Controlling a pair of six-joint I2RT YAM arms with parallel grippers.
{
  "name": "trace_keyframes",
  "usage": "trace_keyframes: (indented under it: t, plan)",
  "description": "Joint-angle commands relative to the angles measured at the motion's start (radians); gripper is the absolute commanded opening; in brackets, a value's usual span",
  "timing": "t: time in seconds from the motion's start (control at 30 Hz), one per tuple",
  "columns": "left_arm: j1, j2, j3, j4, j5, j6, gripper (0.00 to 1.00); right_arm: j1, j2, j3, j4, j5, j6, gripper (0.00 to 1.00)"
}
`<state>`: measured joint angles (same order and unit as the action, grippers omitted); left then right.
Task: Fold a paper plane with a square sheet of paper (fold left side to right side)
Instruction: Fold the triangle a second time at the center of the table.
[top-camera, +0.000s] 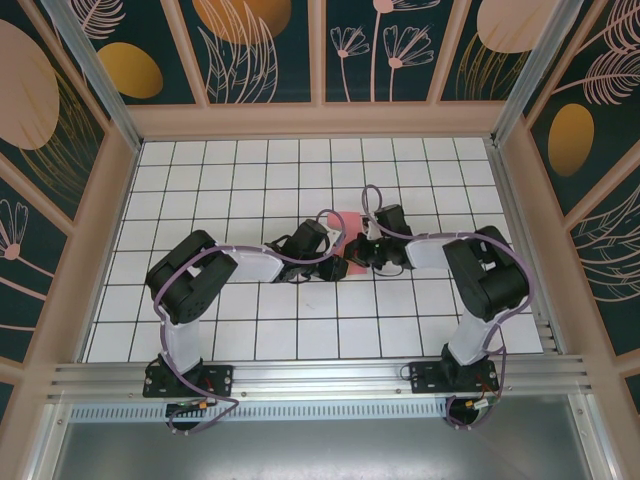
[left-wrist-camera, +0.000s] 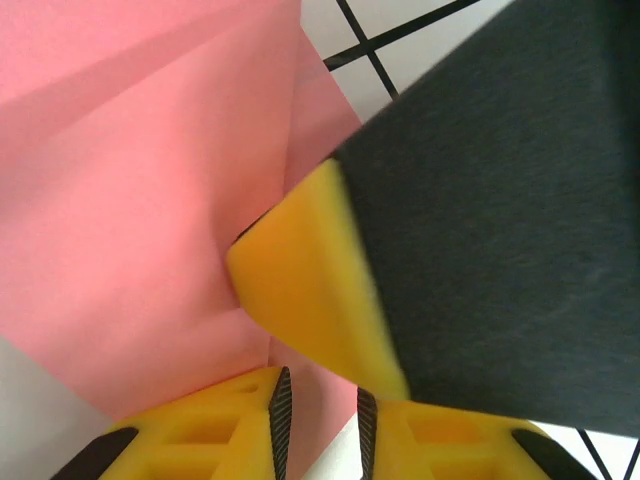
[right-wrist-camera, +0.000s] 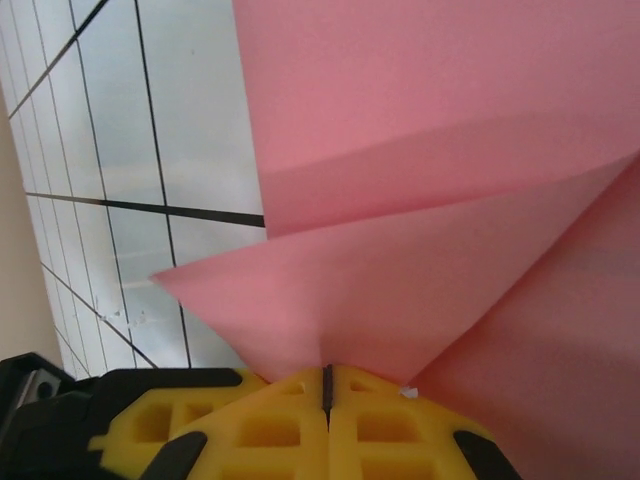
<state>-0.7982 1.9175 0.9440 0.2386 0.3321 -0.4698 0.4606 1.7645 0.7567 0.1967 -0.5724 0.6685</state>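
square sheet of paper (top-camera: 349, 221) lies on the table (top-camera: 250, 330) near mid-grid, its layers overlapping. left gripper (top-camera: 337, 257) is just left of it and right gripper (top-camera: 359, 250) just right, both touching it. left wrist view: the sheet passes through the gap between the left fingers (left-wrist-camera: 245, 425), with the right gripper resting on the sheet ahead of them. right wrist view: the layers fan out ahead from the pinched right fingertips, table to the left.

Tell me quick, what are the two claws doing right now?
Left gripper: slightly open, over the paper.
Right gripper: shut on the paper.
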Motion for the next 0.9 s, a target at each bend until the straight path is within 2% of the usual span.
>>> trace_keyframes:
  t: [0.0,0.27,0.87]
  plan:
    - [-0.006,0.003,-0.037,-0.113,-0.009,-0.014,0.29,0.012,0.042,0.039,0.014,0.020,-0.006,0.01]
    - [-0.006,0.000,-0.053,-0.125,-0.031,-0.016,0.28,0.005,0.075,0.109,-0.113,0.159,-0.098,0.02]
    - [-0.004,0.001,-0.078,-0.117,-0.030,-0.017,0.28,-0.104,0.141,0.233,-0.226,0.223,-0.221,0.03]
